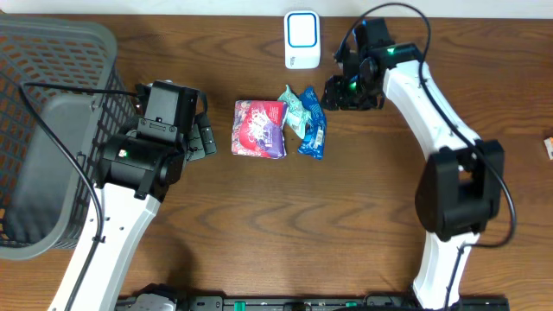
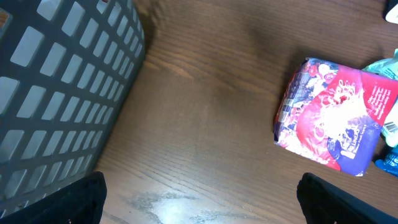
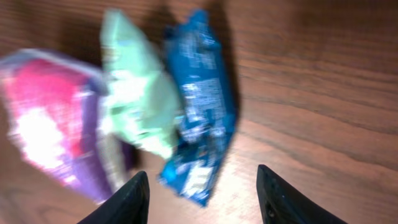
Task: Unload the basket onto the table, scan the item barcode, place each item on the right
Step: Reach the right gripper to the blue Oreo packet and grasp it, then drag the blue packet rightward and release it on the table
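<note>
Three packs: pink point(image 1: 259, 129), green point(image 1: 295, 111), blue point(image 1: 313, 130); one scanner point(image 1: 302, 39); one basket point(image 1: 60, 65).

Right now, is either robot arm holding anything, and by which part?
Nothing is held. The left fingers spread over the table; right fingers hover open near the blue packet.

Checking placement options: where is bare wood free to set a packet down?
Bare table spans the near centre between the arms, and between basket and pink packet. Crowded: pink packet, green packet and blue packet bunch together below the scanner, right gripper beside them.
</note>
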### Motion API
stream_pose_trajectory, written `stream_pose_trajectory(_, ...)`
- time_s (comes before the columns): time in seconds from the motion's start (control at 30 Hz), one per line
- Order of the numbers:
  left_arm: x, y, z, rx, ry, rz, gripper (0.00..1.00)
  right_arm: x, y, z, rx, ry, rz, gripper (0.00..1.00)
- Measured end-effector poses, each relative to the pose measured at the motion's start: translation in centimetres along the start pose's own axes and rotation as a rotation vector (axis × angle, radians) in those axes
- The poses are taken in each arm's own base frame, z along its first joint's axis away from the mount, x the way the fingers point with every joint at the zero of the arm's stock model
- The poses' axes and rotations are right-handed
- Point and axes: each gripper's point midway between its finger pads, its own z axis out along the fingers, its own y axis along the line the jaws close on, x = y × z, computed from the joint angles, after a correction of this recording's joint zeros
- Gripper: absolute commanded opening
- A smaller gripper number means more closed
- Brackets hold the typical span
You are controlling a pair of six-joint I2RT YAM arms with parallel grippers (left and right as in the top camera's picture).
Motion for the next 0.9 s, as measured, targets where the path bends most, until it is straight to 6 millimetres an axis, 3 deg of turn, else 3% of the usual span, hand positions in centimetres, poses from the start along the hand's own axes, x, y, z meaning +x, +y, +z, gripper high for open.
stream_pose_trajectory(0.13,0.0,0.0,0.0,0.0,0.0,0.0,0.98,0.5,2.5,-0.1,0.002,-0.002,-0.057,0.51)
stream_pose_trajectory(0.33,0.0,0.0,0.0,0.0,0.0,0.0,0.98,2.9,3.8,3.2,0.131,0.066,-0.104,0.49)
stream_pose_trajectory(0.47,0.0,0.0,0.0,0.0,0.0,0.0,0.98,4.5,3.4,5.2,0.251,0.103,-0.113,0.48)
stream_pose_trajectory(0.73,0.0,0.0,0.0,-0.001,0.0,0.0,0.98,6.4,2.5,6.4,0.485,0.076,-0.121,0.47)
stream_pose_trajectory(0.9,0.0,0.0,0.0,0.0,0.0,0.0,0.98,6.9,1.6,8.7,0.527,0.009,-0.128,0.49)
